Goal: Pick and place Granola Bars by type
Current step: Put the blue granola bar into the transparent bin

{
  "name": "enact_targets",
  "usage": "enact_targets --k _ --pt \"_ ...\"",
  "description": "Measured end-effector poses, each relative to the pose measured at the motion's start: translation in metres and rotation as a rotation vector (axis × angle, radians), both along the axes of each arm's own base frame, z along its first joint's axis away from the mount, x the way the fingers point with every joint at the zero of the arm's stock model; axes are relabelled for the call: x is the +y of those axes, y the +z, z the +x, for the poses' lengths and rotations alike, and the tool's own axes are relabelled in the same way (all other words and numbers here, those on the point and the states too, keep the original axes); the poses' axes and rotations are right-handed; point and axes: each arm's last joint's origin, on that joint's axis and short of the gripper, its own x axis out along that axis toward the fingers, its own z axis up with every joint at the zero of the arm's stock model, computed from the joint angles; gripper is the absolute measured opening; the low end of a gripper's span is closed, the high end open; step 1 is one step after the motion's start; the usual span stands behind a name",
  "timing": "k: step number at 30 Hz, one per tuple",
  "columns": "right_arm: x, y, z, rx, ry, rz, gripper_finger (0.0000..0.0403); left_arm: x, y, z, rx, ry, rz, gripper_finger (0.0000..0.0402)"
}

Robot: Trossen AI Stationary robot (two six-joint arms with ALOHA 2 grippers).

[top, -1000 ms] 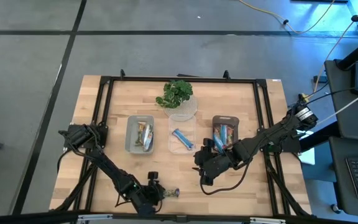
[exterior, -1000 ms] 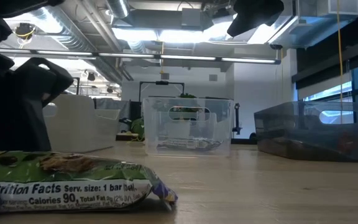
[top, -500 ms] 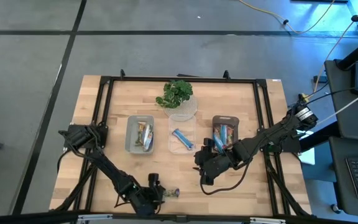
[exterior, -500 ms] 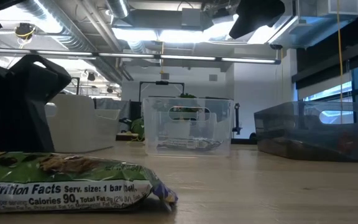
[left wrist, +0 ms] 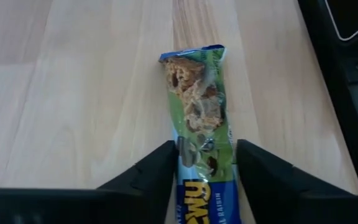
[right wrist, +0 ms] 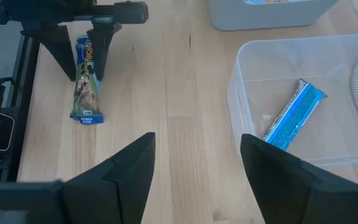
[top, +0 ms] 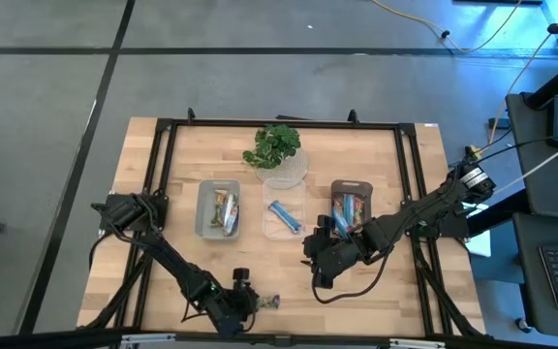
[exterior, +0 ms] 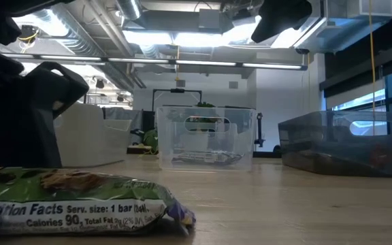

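Note:
A green-wrapped granola bar (left wrist: 197, 106) lies flat on the wood near the table's front edge (top: 267, 301) (exterior: 80, 204). My left gripper (left wrist: 205, 155) is down at the bar's left end (top: 248, 301) and open around it. My right gripper (right wrist: 194, 155) hangs open above the table's middle right (top: 318, 258), with nothing between its fingers. More granola bars lie in the three bins: several in the grey bin (top: 204, 221), one blue bar (right wrist: 289, 118) in the clear bin (top: 284, 231), and several in the dark bin (top: 337, 189). My left gripper has the granola bar between its two open fingers, one on each long edge (left wrist: 182, 163), near the end with the blue print. The fingers slant down from the table's left and lie along the bar. The bar rests flat on the table, its free end (left wrist: 191, 57) pointing away.
A potted green plant (top: 274, 145) stands behind the bins at the far middle. A black frame rail (top: 163, 165) runs around the tabletop. Bare wood lies between the bins and the front edge (right wrist: 173, 93).
In the low view my left gripper's fingers have drawn off the bar's end and then come back onto it. The bar has stayed on the table in the same place.

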Motion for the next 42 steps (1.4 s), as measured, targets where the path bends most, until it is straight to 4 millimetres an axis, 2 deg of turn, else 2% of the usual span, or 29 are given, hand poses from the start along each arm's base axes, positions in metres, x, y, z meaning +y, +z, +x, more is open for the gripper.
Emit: enact_targets --k 8,14,19,24,28,32,36,42 --pt "0.0 0.0 0.0 -0.001 -0.013 0.012 0.0239 0.006 0.0 0.007 0.017 0.001 -0.033 0.0103" --pt "-0.003 0.008 -0.006 0.003 -0.035 0.05 0.0239 0.019 0.013 0.013 0.028 -0.007 -0.031 0.0087" --pt "-0.013 0.03 -0.024 -0.01 -0.093 0.109 0.0239 0.054 0.039 0.024 0.022 0.087 0.019 0.0087" --pt "-0.023 0.052 -0.041 -0.055 -0.142 0.165 0.0239 0.094 0.071 0.042 -0.056 0.252 -0.066 0.0087" --pt "-0.026 0.058 -0.047 -0.062 -0.156 0.18 0.0239 0.128 0.102 0.051 -0.17 0.384 -0.116 0.0087" --pt "-0.027 0.057 -0.048 -0.049 -0.171 0.183 0.0239 0.162 0.122 0.058 -0.321 0.633 -0.146 0.0088" --pt "-0.026 0.055 -0.046 -0.044 -0.173 0.179 0.0239 0.186 0.117 0.066 -0.331 0.738 -0.134 0.0088" --pt "-0.026 0.055 -0.047 -0.046 -0.175 0.183 0.0239 0.197 0.086 0.081 -0.254 0.752 -0.16 0.0088"
